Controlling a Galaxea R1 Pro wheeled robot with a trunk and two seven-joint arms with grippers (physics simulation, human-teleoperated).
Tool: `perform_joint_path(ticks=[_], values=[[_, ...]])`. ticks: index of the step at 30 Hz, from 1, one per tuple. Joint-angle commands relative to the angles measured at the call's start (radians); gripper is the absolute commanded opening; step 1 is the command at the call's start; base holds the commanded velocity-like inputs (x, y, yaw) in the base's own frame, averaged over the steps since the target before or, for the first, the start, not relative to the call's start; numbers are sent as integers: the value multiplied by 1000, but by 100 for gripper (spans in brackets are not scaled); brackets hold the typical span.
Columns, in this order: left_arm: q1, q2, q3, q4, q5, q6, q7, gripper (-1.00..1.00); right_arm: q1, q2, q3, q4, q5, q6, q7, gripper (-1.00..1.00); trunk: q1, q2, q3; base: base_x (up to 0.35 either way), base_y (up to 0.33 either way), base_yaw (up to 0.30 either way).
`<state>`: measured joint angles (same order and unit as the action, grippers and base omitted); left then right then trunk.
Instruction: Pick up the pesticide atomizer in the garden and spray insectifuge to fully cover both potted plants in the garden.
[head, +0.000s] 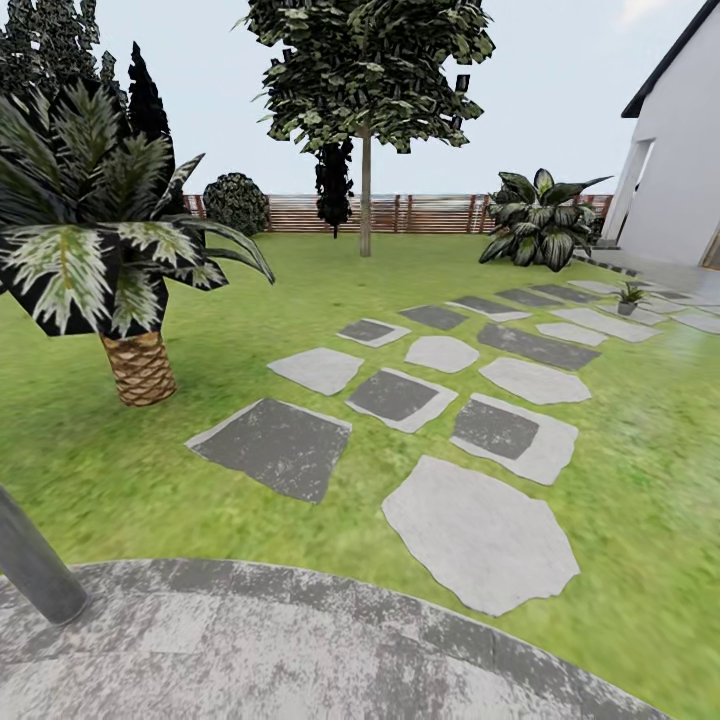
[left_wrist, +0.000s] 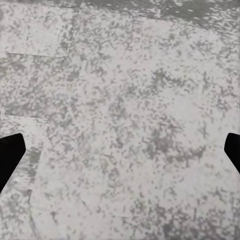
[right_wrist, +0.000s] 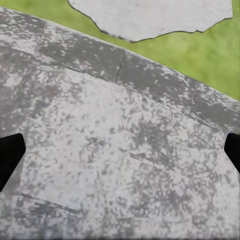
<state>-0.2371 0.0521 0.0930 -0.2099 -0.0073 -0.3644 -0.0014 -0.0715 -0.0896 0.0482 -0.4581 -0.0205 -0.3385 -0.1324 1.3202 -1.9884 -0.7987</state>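
A garden seen from the robot's head camera. At 6 o'clock, closest to the viewer, lies a round grey paved patch (head: 300, 650). From its edge a trail of grey stepping stones (head: 480, 535) runs across the green lawn (head: 200, 330) toward 2 o'clock, some pale, some dark.

At 9 o'clock stands a short palm (head: 100, 250) with a scaly brown trunk and white-streaked fronds. At 12 o'clock a thin-trunked tree (head: 365, 60) rises before a brown slatted fence (head: 420, 213) that spans the far side. A large broad-leaved shrub (head: 540, 225) sits at 2 o'clock near the corner of a white house (head: 680, 170).

One potted plant (head: 630, 297), very small at this distance, stands at about 2 o'clock at the far end of the stones, nearer than the shrub and to its right. The atomizer cannot be made out.

A grey pole (head: 35, 560) leans in at 8 o'clock.

The left wrist camera looks at speckled grey paving; the left gripper (left_wrist: 120, 155) has its black fingertips at opposite edges, spread wide, nothing between them. The right wrist camera shows the patch's curved edge, grass and one pale stone; the right gripper (right_wrist: 120, 155) is likewise wide apart and empty.
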Motion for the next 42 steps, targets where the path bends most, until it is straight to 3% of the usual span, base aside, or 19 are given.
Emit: perform_joint_path(ticks=[1, 12, 27, 42], values=[[-1, 0, 3, 1, -1, -4, 0, 100, -1, 0, 5, 2, -2, -2, -6, 100, 4, -8, -4, 0, 0, 0], [-1, -2, 3, 1, 0, -5, 0, 100, -1, 13, 4, -4, -10, -2, -6, 100, 46, -85, -40, 0, 0, 19], [-2, -4, 3, 0, 0, -5, 0, 100, -1, 22, 4, -1, -7, -2, -7, 100, 103, -190, -108, 0, 0, 104], [-1, -3, 7, -13, 1, -11, 4, 100, -1, 22, 4, -2, -7, -3, -7, 100, 103, -190, -129, 75, 0, 67]])
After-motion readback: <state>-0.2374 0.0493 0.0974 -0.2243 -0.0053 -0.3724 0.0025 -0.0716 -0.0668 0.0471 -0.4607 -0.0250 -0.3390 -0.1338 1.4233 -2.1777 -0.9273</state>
